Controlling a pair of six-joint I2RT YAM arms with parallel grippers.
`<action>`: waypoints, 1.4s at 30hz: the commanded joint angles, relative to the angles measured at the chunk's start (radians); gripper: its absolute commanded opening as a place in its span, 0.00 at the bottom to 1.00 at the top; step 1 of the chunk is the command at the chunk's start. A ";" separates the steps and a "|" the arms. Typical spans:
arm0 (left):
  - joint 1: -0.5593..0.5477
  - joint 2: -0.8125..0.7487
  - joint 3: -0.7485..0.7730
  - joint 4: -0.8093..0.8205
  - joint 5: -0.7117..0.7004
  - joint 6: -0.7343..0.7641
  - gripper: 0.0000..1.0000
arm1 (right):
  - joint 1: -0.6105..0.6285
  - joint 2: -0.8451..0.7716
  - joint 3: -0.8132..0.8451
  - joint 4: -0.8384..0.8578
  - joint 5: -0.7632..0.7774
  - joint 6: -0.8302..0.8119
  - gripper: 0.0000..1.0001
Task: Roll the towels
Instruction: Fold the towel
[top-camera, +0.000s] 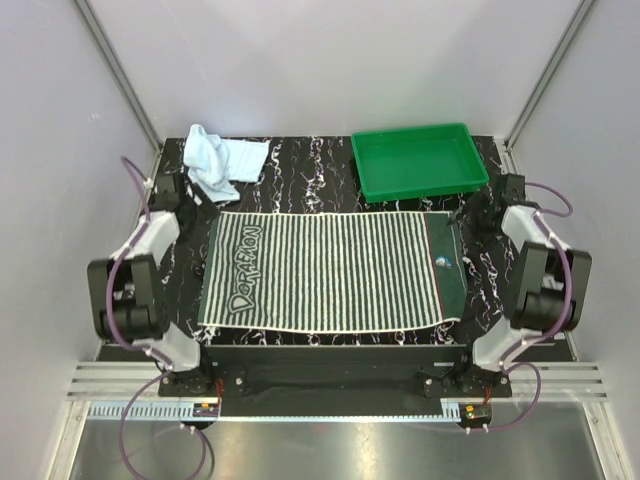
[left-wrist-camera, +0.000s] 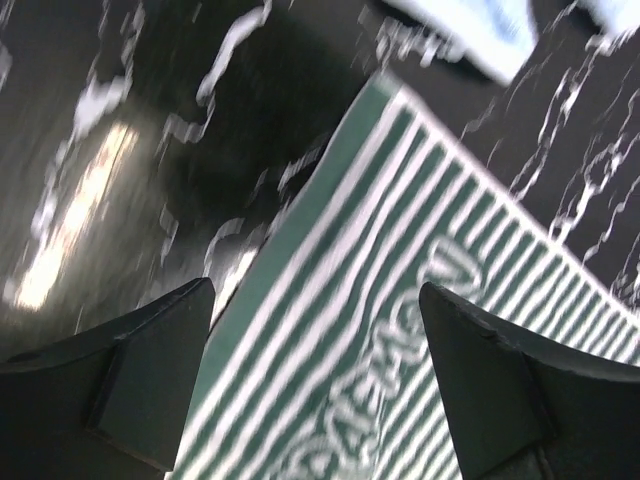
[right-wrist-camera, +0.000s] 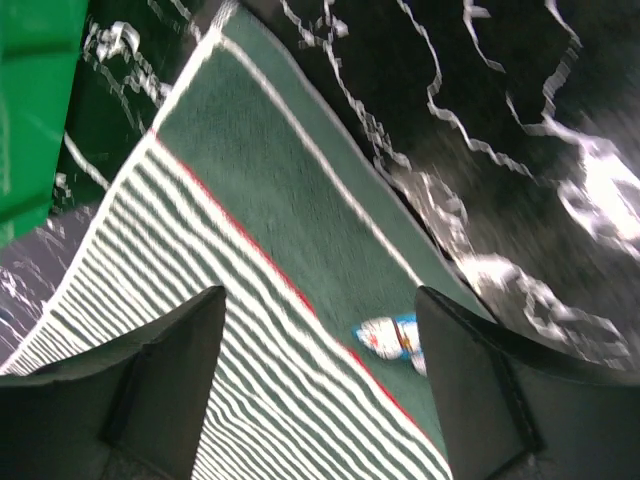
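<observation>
Tabletop (top-camera: 300, 175), striped towel (top-camera: 330, 270) below end effectors (left-wrist-camera: 315, 295) (right-wrist-camera: 318, 295)

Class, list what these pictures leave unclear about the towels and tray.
1. Left wrist view: lettering on the striped towel blurred, cut off by the bottom edge.
2. Right wrist view: small badge partly behind the right tool; tray cut off at left.
3. Top view: blue towel crumpled, folds hide its edges.

Black-and-white arms (top-camera: 140, 285), looping purple cables (top-camera: 128, 175), seemingly dark-grey fingers (left-wrist-camera: 130, 390).
</observation>
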 joint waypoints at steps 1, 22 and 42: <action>0.001 0.111 0.092 0.100 0.018 0.048 0.88 | -0.004 0.104 0.118 0.041 -0.087 0.019 0.82; -0.007 0.365 0.175 0.177 0.067 -0.020 0.81 | -0.002 0.541 0.505 -0.059 0.021 -0.019 0.57; -0.038 0.463 0.292 0.077 0.061 0.013 0.23 | 0.016 0.561 0.471 -0.027 -0.018 -0.032 0.00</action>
